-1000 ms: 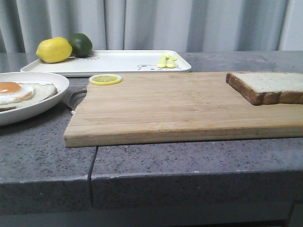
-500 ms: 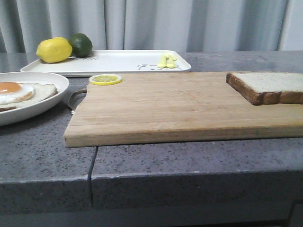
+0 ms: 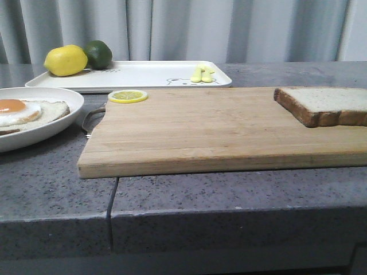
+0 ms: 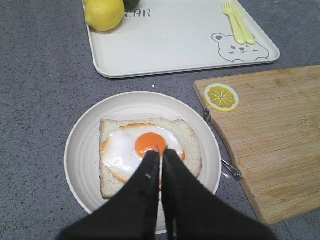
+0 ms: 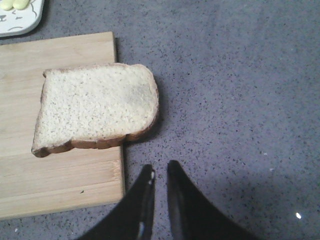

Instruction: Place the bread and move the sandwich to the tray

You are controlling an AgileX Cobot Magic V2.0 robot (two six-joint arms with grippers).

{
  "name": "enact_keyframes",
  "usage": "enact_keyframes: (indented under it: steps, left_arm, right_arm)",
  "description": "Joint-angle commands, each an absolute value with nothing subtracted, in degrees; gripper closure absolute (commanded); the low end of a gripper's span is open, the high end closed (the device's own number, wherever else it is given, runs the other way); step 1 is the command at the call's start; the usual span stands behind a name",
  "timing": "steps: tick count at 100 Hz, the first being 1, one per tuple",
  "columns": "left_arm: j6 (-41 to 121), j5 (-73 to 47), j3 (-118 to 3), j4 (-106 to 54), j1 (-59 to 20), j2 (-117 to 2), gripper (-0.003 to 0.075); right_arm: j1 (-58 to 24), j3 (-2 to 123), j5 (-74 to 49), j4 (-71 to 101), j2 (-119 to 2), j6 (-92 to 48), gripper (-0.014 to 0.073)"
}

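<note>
Hovering above the bench (image 3: 57, 189), both arms appear to be at the start of the task: neither gripper holds anything, and the bread (image 5: 95, 107) and the sandwich (image 4: 147, 150) lie untouched.

Step in hand, as judged: picking up the bread. It lies at the right end of the cutting board (image 3: 218, 129) in the front view, one edge overhanging the board onto the bench. In the right wrist view it fills the upper left of the frame, while the right gripper (image 5: 159, 172) sits at lower centre, over bare bench just beside the board's corner and apart from the slice. Its fingers stand almost together, with only a narrow gap.

The next move probably calls for parting those fingers, shifting over the overhanging crust and descending to pinch the slice by that edge. The slice looks soft and may bend.

The left gripper (image 4: 161, 156) has its fingers closed together, tips at centre frame directly over the egg's orange yolk. Whether they touch the egg cannot be told. The sandwich rests on the round white dish (image 4: 85, 145) in the middle of that view.

The tray (image 4: 170, 47) lies across the top of the left wrist view, beyond the dish, carrying a lemon (image 4: 104, 14) and yellow cutlery (image 4: 236, 21). A lemon slice (image 4: 221, 97) rests on the board's corner.
</note>
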State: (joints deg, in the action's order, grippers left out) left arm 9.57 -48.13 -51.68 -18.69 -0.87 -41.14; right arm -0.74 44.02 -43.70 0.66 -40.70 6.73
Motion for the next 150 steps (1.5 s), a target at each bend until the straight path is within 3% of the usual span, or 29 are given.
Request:
enact_keyframes:
  steps: [1,15,32,42,88,150]
  left_arm:
    - [10.0,-44.2,-53.7,-20.2,-1.0,-41.4,0.0732]
    - [10.0,-44.2,-53.7,-20.9,-1.0,-41.4,0.0629]
    - [10.0,-44.2,-53.7,-21.0,-1.0,-41.4,0.0412]
    - [10.0,-43.9,-53.7,-21.0,-1.0,-41.4,0.0337]
    - [10.0,-43.9,-53.7,-21.0,-1.0,-41.4,0.0335]
    - [10.0,-44.2,-53.7,-21.0,-1.0,-41.4,0.0335]
  right_arm:
    - [-0.7,46.1,-38.4,0.8,-41.0,6.7,0.0347]
    - [-0.7,46.1,-37.3,0.8,-41.0,6.7,0.0215]
    - [-0.7,46.1,-35.8,1.2,-41.0,6.8,0.0211]
    - [-0.7,46.1,-34.4,3.0,-41.5,8.0,0.0211]
    - [-0.4,46.1,-26.8,17.2,-57.5,8.2,0.0211]
    - [7.5,46.1,-26.6,23.9,-66.5,7.3,0.0213]
